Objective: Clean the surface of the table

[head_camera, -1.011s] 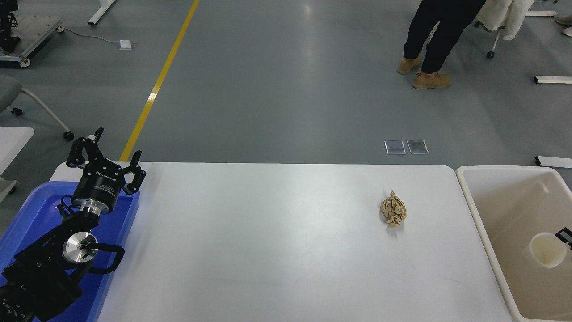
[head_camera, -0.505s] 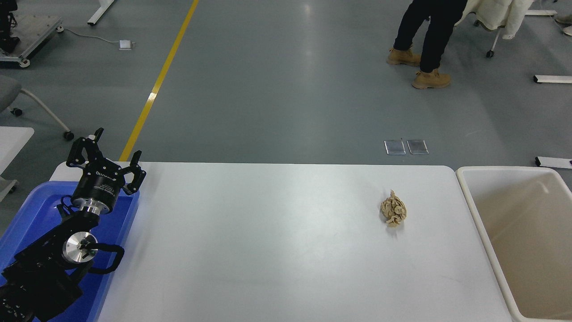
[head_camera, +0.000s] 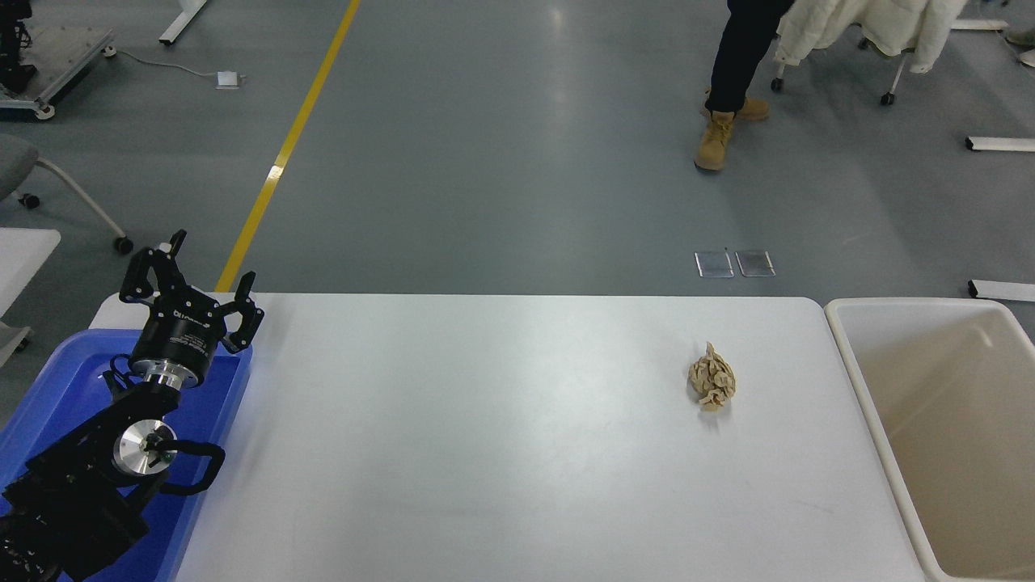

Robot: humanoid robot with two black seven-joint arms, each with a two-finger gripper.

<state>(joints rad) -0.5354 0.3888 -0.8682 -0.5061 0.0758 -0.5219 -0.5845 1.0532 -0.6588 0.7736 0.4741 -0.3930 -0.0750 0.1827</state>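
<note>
Tabletop (head_camera: 501, 436): one crumpled paper wad (head_camera: 711, 377) remains right of centre, near the beige bin (head_camera: 857, 380). Right claw and its cup, seen in the bin a second ago, now gone (cup presumably dropped). Left claw (head_camera: 192, 284): parked over the blue tray (head_camera: 48, 388), spread, empty.

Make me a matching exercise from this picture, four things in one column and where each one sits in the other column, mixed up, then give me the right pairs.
Things:
1. crumpled brown paper
2. blue tray
3. beige bin
4. left gripper

Places:
A. off the table surface's right end
B. on the white top, right of centre
C. above the blue tray's far corner, fingers spread
D. at the table's left end, under the parked arm

Pairs: 1-B, 2-D, 3-A, 4-C
</note>
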